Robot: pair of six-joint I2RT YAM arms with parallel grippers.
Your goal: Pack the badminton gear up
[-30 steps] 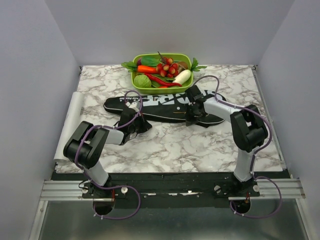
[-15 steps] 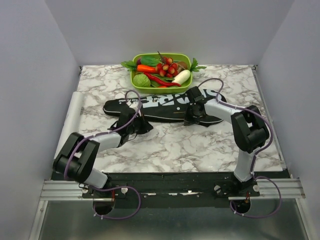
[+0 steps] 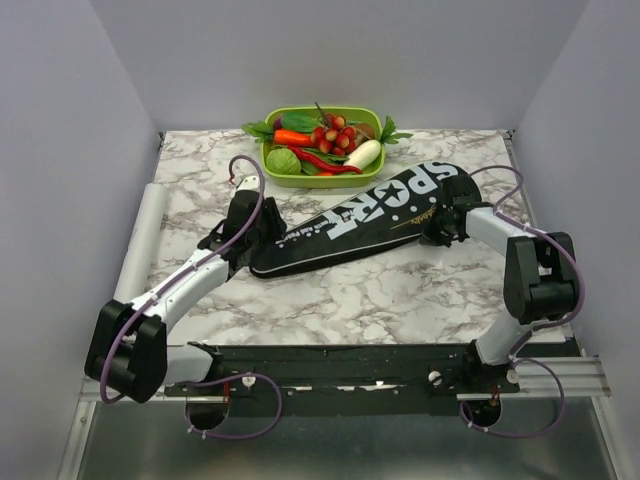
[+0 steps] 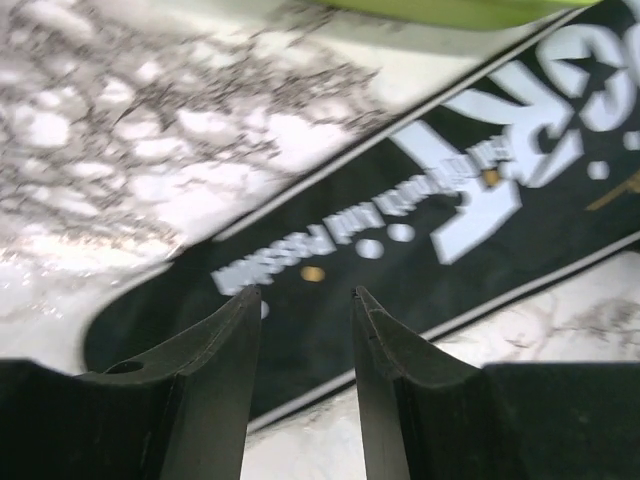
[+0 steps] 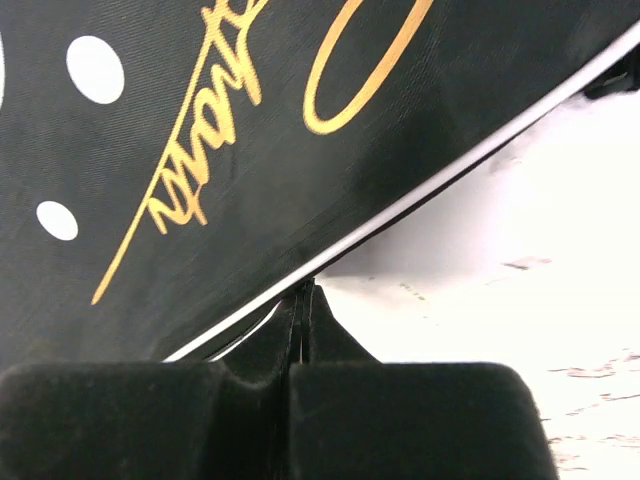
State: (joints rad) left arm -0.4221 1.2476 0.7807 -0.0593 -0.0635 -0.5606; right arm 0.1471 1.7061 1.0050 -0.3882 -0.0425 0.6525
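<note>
The long black bag (image 3: 360,215) lettered "SPORT" lies slantwise on the marble table, narrow end near left, wide end far right. My left gripper (image 3: 258,240) hangs over the narrow end, open, with nothing between its fingers; the left wrist view shows the bag (image 4: 420,260) just beyond the open left gripper (image 4: 305,293). My right gripper (image 3: 435,228) is at the wide end's near edge. In the right wrist view the right gripper (image 5: 303,285) is shut, its tips pinched at the white-piped rim of the bag (image 5: 250,150). What the bag holds is hidden.
A green tray (image 3: 320,182) of toy vegetables stands just behind the bag's middle; its rim (image 4: 450,8) shows in the left wrist view. A white roll (image 3: 150,230) lies along the table's left edge. Grey walls close three sides.
The bag has swung from lying crosswise to slanting, its wide end carried right and back with my right gripper. My left gripper has opened, let go of the bag and reached farther out.
</note>
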